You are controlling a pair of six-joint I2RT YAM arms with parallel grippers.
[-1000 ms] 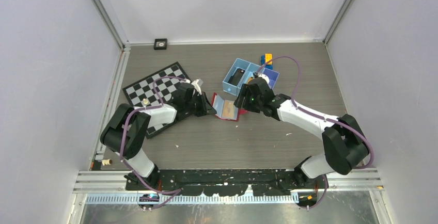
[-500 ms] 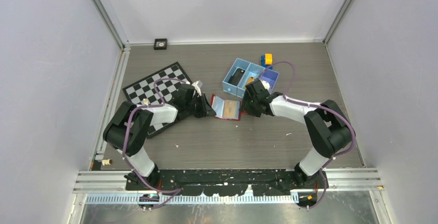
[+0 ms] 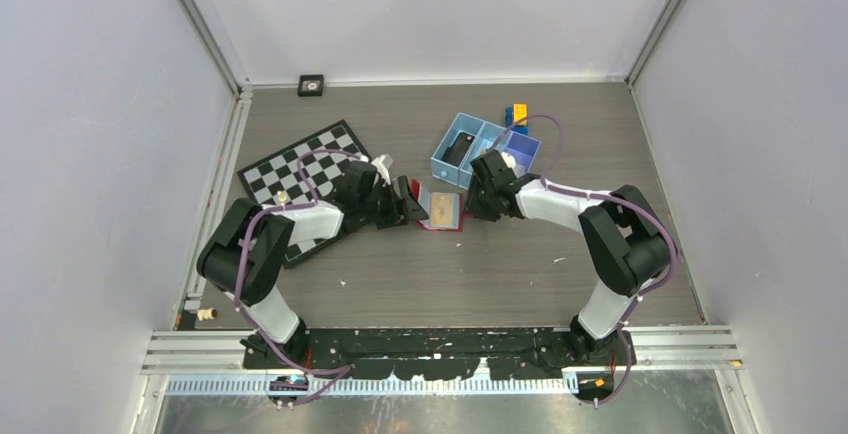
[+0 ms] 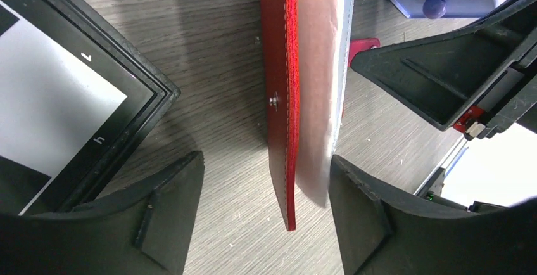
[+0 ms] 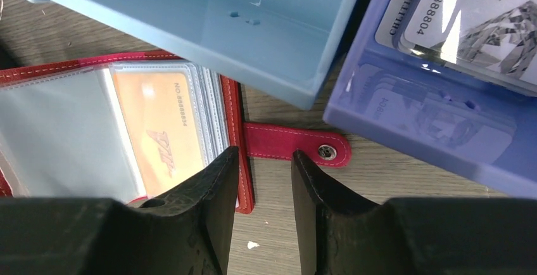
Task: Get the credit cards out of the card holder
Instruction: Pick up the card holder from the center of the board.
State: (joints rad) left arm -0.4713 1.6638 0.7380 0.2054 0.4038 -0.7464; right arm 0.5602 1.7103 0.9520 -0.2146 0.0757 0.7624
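Left fingers have spread wide since a second ago. The right arm has tucked in and the right fingers have narrowed at the wallet edge. Left straddles the upright red cover, released. Right shows a small gap, nothing pinched. Wallet lies open mid-tabletop, just beside the tray, tab pointing right. Step, likely: going for the orange card. Its long axis runs parallel to the spine. Next: pin the cover, pinch the card edge; sleeve mouth unclear.

The right gripper covers the lower edge of the orange card in the card holder.
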